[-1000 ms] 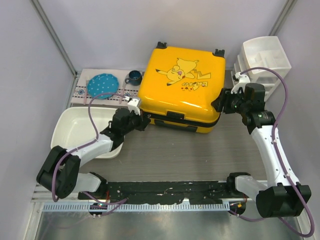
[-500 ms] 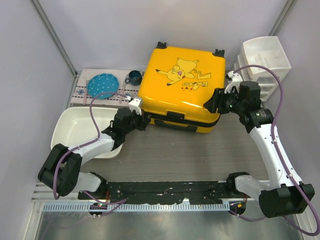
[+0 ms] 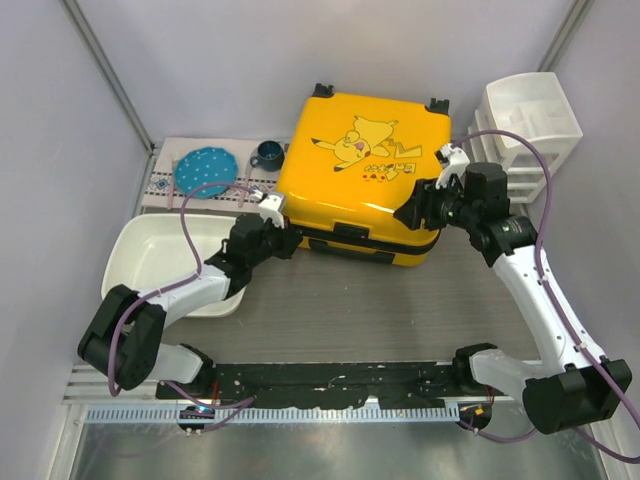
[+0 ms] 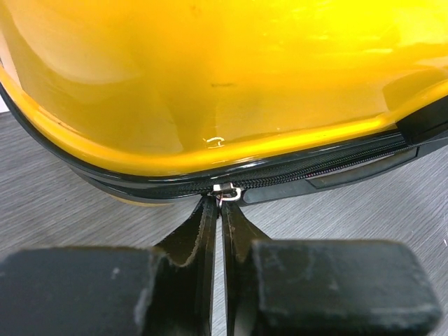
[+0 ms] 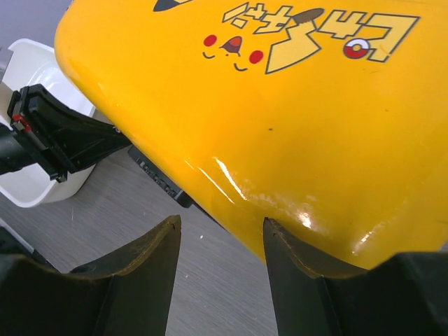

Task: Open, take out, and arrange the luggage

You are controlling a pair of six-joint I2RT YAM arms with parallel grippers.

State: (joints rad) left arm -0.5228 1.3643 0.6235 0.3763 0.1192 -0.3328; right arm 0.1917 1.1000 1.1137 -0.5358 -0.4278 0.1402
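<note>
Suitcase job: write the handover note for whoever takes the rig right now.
Left gripper: pinched shut on the zipper pull at the suitcase's near left corner.
Right gripper: open at the near right corner, holding nothing.
Yellow Pikachu suitcase: flat on the table, lid closed, zipper shut where visible.
Done: pull grasped.
Left: unzip, lift the lid, take the contents out, arrange them.

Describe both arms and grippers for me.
The left arm and right arm: white links, black joints and bases, a purple cable looping along each. The left gripper and right gripper: black, tapered black fingers, a white block atop each wrist.
</note>
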